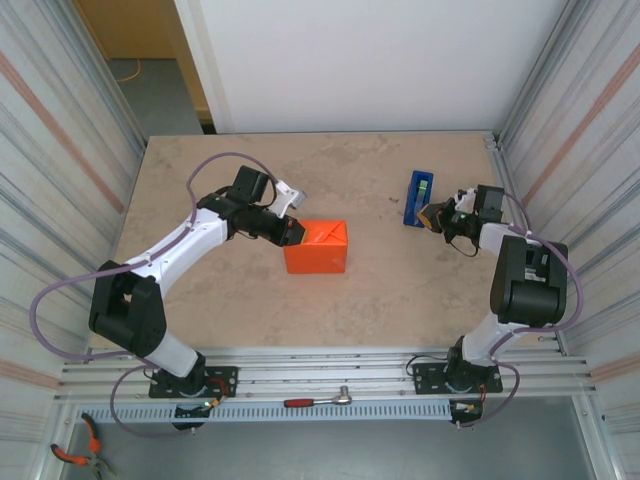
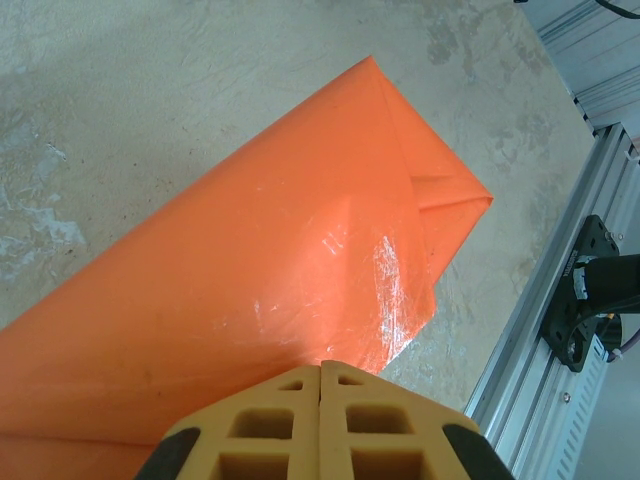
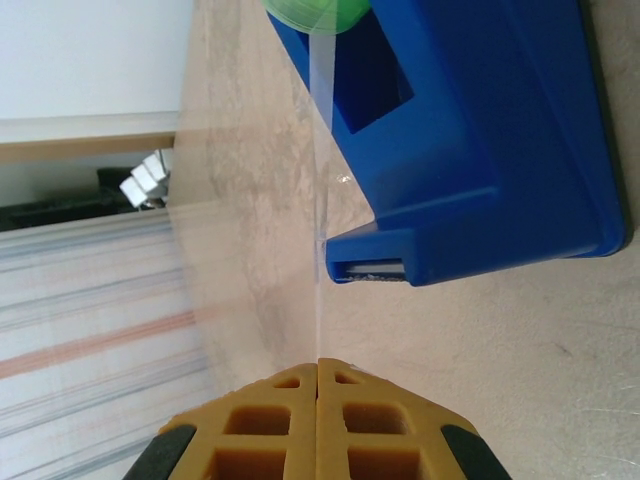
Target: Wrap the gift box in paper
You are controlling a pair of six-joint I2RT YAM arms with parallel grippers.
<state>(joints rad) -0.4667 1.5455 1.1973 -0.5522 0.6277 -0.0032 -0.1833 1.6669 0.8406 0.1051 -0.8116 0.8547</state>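
Observation:
The orange paper [image 1: 317,247] lies folded into a boxy parcel at the table's middle, and the gift box is hidden under it. In the left wrist view the paper [image 2: 250,270] shows a folded corner and glossy creases. My left gripper [image 1: 296,231] is shut, its tips [image 2: 320,365] resting against the parcel's left side. My right gripper [image 1: 432,217] is shut on a clear tape strip [image 3: 320,300], which runs taut from the green roll [image 3: 315,12] past the cutter of the blue dispenser [image 3: 480,150] to my tips [image 3: 318,362].
The blue dispenser [image 1: 418,197] stands at the right rear of the table. Striped cloth curtains close in both sides. The aluminium rail [image 2: 560,330] runs along the near edge, with a ratchet wrench [image 1: 318,400] on it and pliers [image 1: 75,455] at bottom left.

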